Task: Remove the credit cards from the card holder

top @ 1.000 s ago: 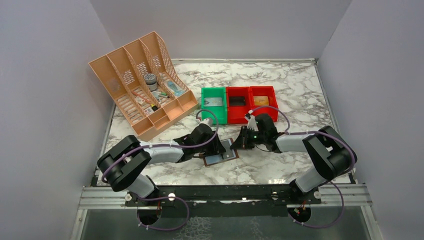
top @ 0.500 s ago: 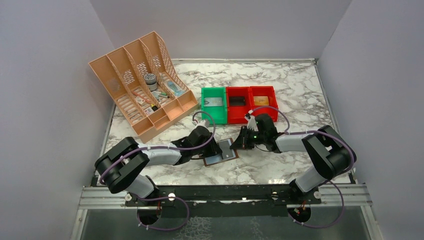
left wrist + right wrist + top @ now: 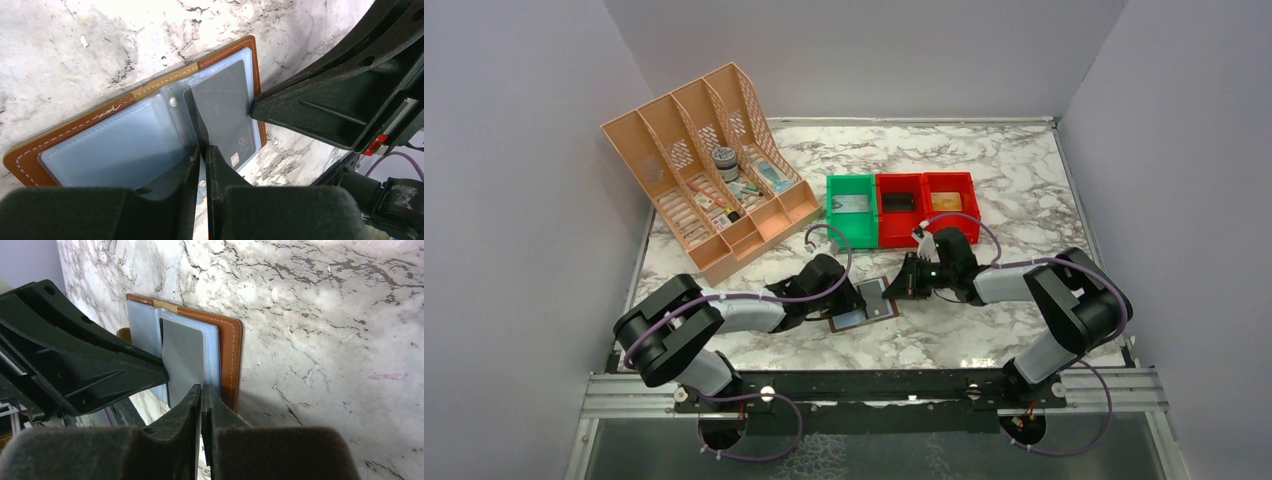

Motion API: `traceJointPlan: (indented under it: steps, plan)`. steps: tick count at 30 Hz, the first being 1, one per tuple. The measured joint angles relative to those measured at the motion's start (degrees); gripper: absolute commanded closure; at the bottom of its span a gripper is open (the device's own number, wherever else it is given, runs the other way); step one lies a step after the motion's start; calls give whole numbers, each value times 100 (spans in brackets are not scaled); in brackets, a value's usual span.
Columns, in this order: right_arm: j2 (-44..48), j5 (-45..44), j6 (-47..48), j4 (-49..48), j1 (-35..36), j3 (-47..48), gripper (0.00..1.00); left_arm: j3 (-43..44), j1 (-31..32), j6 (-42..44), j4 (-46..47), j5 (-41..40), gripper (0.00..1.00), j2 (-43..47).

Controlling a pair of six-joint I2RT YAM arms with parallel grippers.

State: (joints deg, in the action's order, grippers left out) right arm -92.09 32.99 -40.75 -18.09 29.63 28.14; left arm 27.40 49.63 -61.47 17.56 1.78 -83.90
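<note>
The card holder (image 3: 882,309) lies open on the marble table, brown leather with clear sleeves; it also shows in the left wrist view (image 3: 100,117) and the right wrist view (image 3: 231,355). A dark grey credit card (image 3: 227,112) marked VIP sits at its right half and shows matte grey in the right wrist view (image 3: 182,357). My left gripper (image 3: 202,148) is shut on that card's near edge. My right gripper (image 3: 201,388) is shut on the sleeve edge of the holder's right half, opposite the left gripper (image 3: 852,298). Any other cards are hidden.
A green bin (image 3: 832,200) and two red bins (image 3: 921,182) stand behind the holder, each with a small item inside. A peach desk organiser (image 3: 709,170) with oddments stands at the back left. Grey walls close in both sides.
My left gripper has stayed about where it was. The card holder and my right gripper stay about where they were.
</note>
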Motion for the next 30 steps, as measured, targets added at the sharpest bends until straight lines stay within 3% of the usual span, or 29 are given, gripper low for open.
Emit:
traceJointPlan:
  steps: [8,11,30]
  plan:
    - [-127,144,-85,-170,-28,-4,93,-118,-2,-125,236,-11,88,-63]
    - [-129,149,-98,-168,-37,-4,93,-118,-7,-122,297,11,100,-109]
    - [-46,-2,-2,138,-4,90,96,-385,-17,-195,387,-22,100,232]
